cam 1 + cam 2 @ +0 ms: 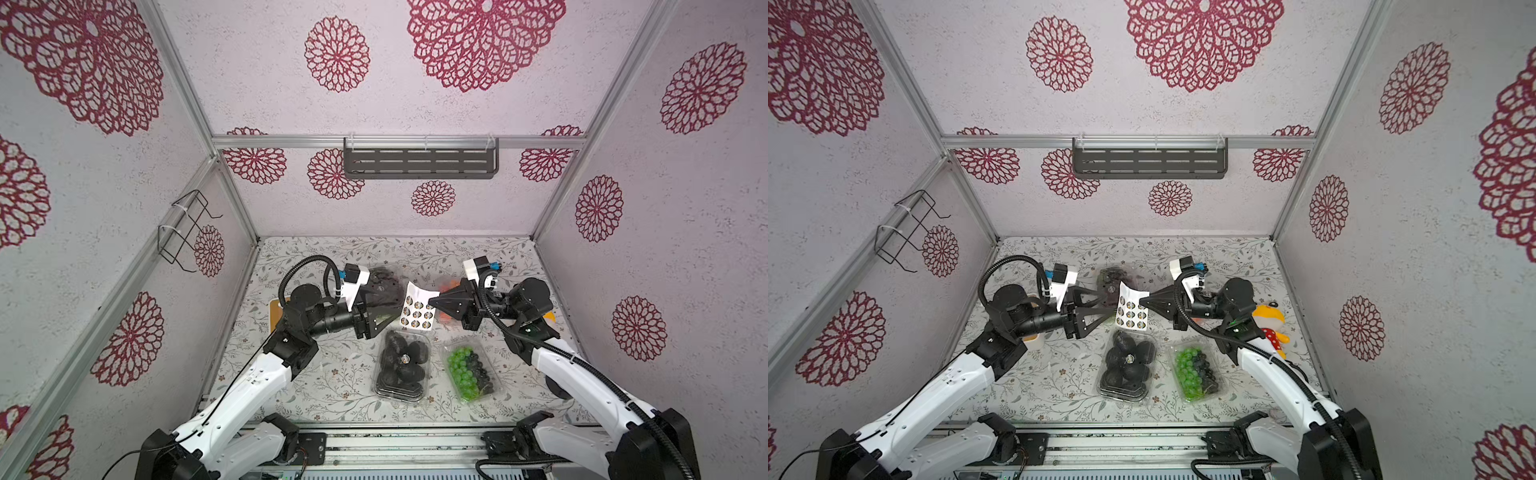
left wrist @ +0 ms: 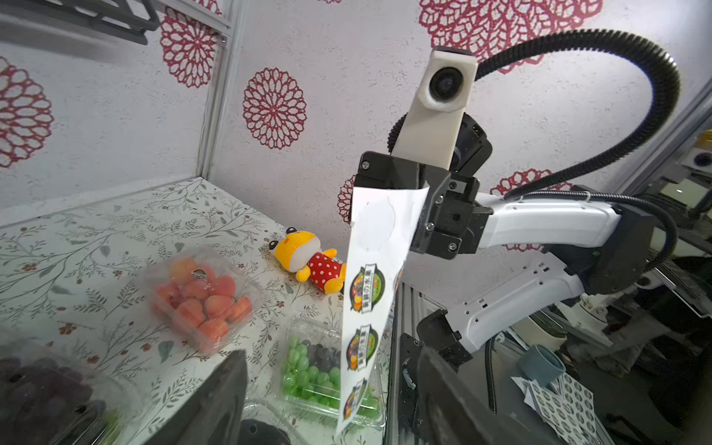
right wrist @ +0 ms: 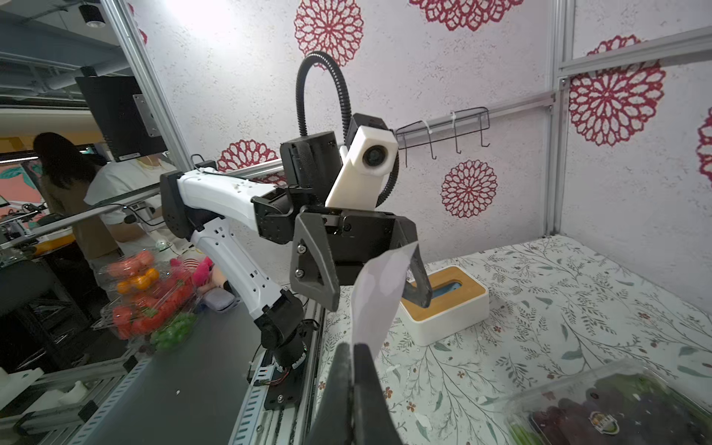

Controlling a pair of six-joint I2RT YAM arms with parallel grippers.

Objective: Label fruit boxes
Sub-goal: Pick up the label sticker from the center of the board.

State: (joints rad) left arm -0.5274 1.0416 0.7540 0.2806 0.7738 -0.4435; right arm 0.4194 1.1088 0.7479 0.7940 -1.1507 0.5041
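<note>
While the black-fruit box (image 1: pixel 402 365) and green-grape box (image 1: pixel 470 372) lie in full view, side by side on the tabletop (image 1: pixel 332 376) nearest the arm bases, I can see little of the far pair. The purple-grape box (image 1: pixel 386 277) is half hidden under the left pincer (image 1: pixel 397 309); the peach box (image 1: pixel 446 286) shows only an orange sliver behind the right pincer (image 1: pixel 431 300) in a top view. Left pincer is released, jaws wide, tips just beside the sheet (image 1: pixel 417 311); whether they touch it I cannot tell. Right pincer is clenched on the sheet's other edge, holding it off the tabletop.
</note>
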